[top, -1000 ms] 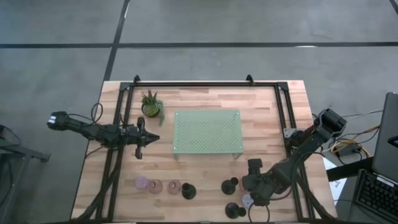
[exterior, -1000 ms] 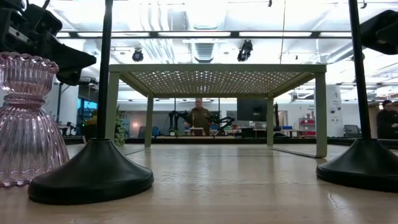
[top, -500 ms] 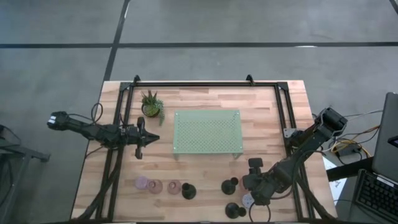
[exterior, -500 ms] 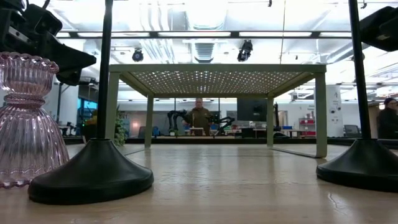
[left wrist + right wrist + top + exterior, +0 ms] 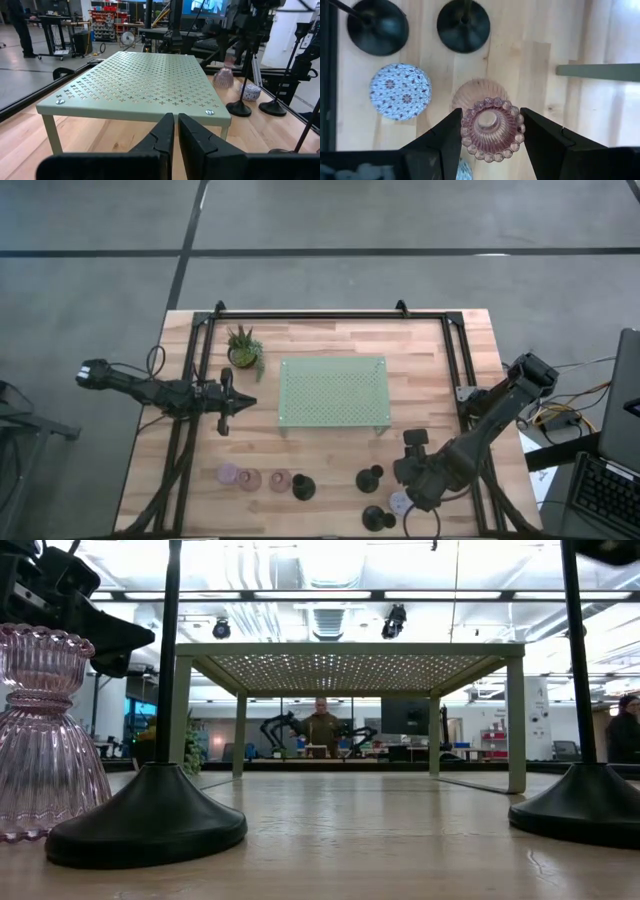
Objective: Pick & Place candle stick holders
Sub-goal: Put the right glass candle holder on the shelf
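Right gripper (image 5: 490,131) jaws flank pink ribbed glass candle holder (image 5: 491,124) at beaded rim | rigid, brittle, slippery: grip neck gently | left gripper (image 5: 175,134) jaws closed, empty

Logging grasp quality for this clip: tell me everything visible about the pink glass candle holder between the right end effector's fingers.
The pink glass candle holder is clear, ribbed glass with a beaded rim around its cup and a wider ribbed base below. It stands upright, seen from straight above, near the table's front right. The right end effector closes on its rim from both sides. Whether the base has left the wood cannot be told. A blue patterned holder sits apart beside it.
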Controlling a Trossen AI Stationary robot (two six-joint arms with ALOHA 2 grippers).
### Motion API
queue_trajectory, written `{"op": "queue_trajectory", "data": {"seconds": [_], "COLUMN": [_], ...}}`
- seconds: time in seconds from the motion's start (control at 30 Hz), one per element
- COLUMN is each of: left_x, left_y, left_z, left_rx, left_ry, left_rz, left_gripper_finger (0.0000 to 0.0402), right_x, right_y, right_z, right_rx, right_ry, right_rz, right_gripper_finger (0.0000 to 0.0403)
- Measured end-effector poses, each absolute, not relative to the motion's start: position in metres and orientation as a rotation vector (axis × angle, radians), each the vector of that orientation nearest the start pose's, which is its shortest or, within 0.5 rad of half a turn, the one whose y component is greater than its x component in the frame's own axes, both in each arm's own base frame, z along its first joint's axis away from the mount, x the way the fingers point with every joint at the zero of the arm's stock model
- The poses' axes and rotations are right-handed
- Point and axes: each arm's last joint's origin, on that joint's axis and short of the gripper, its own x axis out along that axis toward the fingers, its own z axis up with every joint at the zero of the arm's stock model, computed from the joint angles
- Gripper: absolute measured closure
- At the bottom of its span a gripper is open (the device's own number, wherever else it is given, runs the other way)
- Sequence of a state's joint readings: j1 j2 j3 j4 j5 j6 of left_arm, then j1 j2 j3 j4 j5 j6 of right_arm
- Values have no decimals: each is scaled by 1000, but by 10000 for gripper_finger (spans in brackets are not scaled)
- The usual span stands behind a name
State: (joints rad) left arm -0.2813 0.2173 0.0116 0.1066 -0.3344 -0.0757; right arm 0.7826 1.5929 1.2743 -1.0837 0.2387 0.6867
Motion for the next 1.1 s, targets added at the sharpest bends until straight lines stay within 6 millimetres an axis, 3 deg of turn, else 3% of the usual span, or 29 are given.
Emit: {"op": "queue_trajectory", "data": {"seconds": [0.3, 0.53, 0.83, 1.1], "left_x": [107, 107, 107, 107], "left_y": [-21, -21, -21, -21], "left_z": [159, 159, 159, 159], "left_rx": [-45, -44, -44, -43], "left_ry": [95, 96, 97, 98], "left_rz": [57, 57, 57, 57], "left_gripper_finger": [371, 371, 371, 371], "right_x": [209, 197, 195, 210], "right_y": [195, 176, 123, 68], "right_z": [303, 335, 367, 377], "right_rx": [-171, -203, -73, -29], "right_ry": [1250, 1167, 1073, 1063], "right_rz": [-42, -97, -174, -291], "right_gripper_finger": [226, 225, 225, 225]}}
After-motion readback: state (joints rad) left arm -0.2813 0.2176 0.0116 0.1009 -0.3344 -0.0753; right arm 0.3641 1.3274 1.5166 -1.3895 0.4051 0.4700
